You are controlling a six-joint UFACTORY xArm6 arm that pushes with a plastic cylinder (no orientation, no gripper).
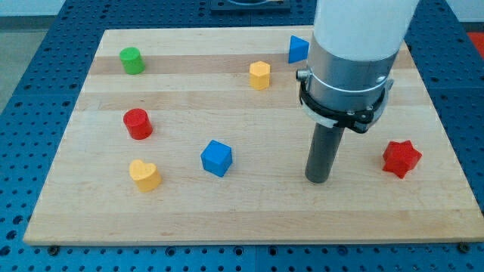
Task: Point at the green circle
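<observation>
The green circle is a short green cylinder near the view's top left corner of the wooden board. My tip rests on the board at the lower right of centre, far to the right of and below the green circle. It touches no block. The nearest blocks to it are the red star on its right and the blue cube on its left.
A red cylinder and a yellow heart lie at the left. A yellow hexagonal block and a blue triangular block lie near the top, next to the arm's white body.
</observation>
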